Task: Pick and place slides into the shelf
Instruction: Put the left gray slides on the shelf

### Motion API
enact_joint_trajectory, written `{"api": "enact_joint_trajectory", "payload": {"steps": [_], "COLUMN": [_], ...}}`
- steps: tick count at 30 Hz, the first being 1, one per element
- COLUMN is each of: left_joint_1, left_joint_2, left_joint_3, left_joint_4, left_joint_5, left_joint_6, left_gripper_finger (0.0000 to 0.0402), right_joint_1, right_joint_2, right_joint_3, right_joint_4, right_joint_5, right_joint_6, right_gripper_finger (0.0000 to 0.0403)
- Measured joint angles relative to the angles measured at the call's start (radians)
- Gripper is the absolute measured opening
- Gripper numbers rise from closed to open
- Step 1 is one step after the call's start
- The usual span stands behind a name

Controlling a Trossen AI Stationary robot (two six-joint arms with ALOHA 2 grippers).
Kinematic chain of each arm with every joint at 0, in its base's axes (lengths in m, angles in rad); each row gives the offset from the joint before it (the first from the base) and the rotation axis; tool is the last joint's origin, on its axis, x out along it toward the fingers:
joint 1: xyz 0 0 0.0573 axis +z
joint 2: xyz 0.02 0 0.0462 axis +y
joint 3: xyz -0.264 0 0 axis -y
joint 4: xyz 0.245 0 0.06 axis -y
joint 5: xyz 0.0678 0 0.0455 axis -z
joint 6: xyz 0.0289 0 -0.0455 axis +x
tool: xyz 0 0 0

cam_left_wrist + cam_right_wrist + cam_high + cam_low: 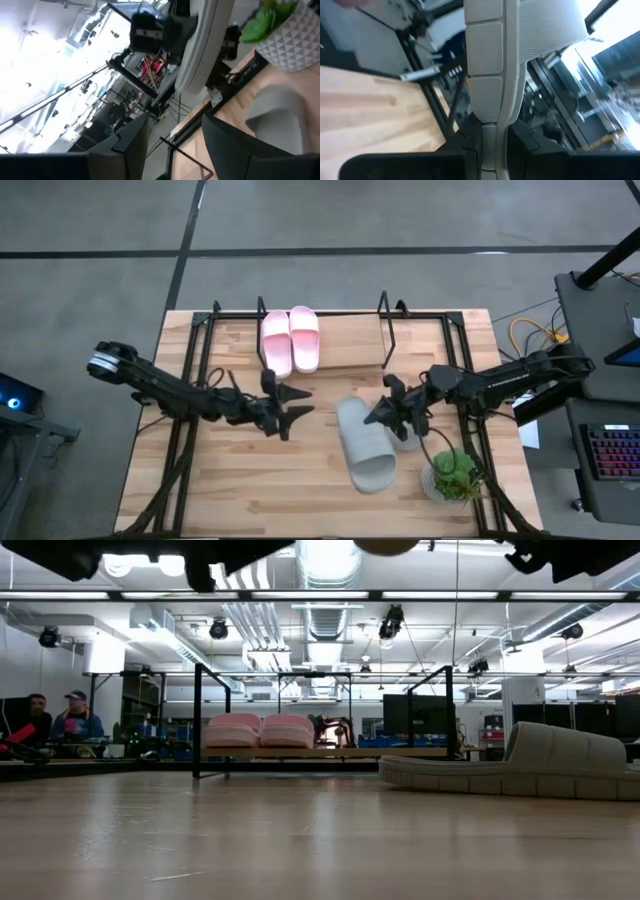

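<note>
**Right gripper pinches a grey slide on edge**

The right wrist view shows the right gripper (pixel 490 135) clamped on a grey slide's (pixel 492 65) sole edge; from above that slide is plainly seen. The other grey slide (pixel 363 443) lies just beside it. The left gripper (pixel 290 408) hovers with fingers spread, empty. Farther back, two pink slides (pixel 290 338) sit in the shelf (pixel 387 330).
</note>
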Motion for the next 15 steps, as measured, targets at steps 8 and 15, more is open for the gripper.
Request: {"api": "enact_joint_trajectory", "payload": {"steps": [8,15], "left_joint_1": [0.046,0.058], "left_joint_2": [0.125,0.208], "left_joint_3": [0.029,0.102], "left_joint_4": [0.184,0.185], "left_joint_5": [0.095,0.151], "left_joint_6": [0.057,0.057], "left_gripper_finger": [0.0169,0.0169], "right_joint_1": [-0.001,-0.028], "right_joint_2": [0.001,0.001], "right_joint_3": [0.0,0.0], "right_joint_4": [0.006,0.002], "right_joint_5": [-0.012,0.004], "right_joint_6": [0.001,0.024], "right_gripper_finger": [0.0039,0.0039]}}
